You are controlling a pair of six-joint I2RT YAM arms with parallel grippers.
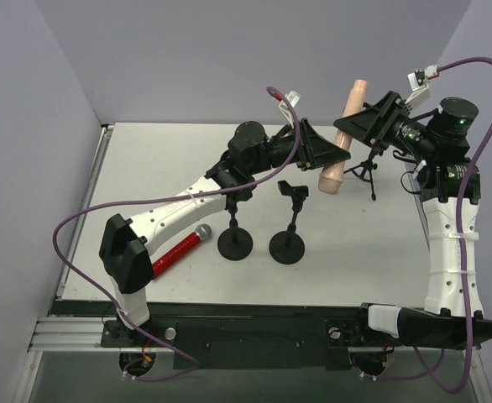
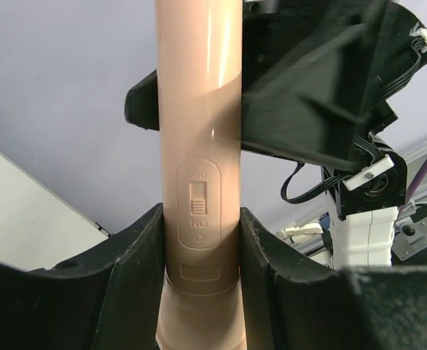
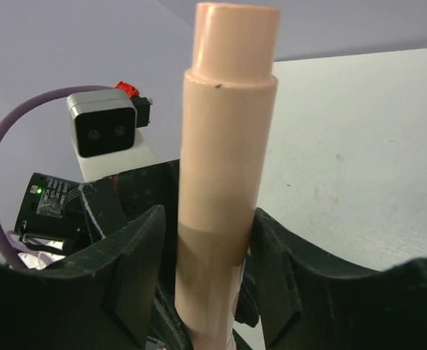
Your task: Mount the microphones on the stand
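The pale peach-pink microphone (image 1: pixel 333 172) hangs tilted in the air over the back right of the table. My left gripper (image 1: pixel 340 155) is shut on its lower body by the switch (image 2: pixel 201 240), with both jaws pressed against it. My right gripper (image 1: pixel 355 124) is opening around its upper shaft (image 3: pixel 208 233), just above the left one. The glittery red microphone (image 1: pixel 179 248) with a silver mesh head lies on the table at the left, beside the left arm. Two black round-base stands (image 1: pixel 235 242) (image 1: pixel 288 245) stand mid-table. The teal-green microphone is out of view.
A small black tripod stand (image 1: pixel 366 172) stands at the back right, under the right gripper. The table (image 1: pixel 162 159) is white, with lilac walls behind and on both sides. The left arm reaches across above the left round-base stand.
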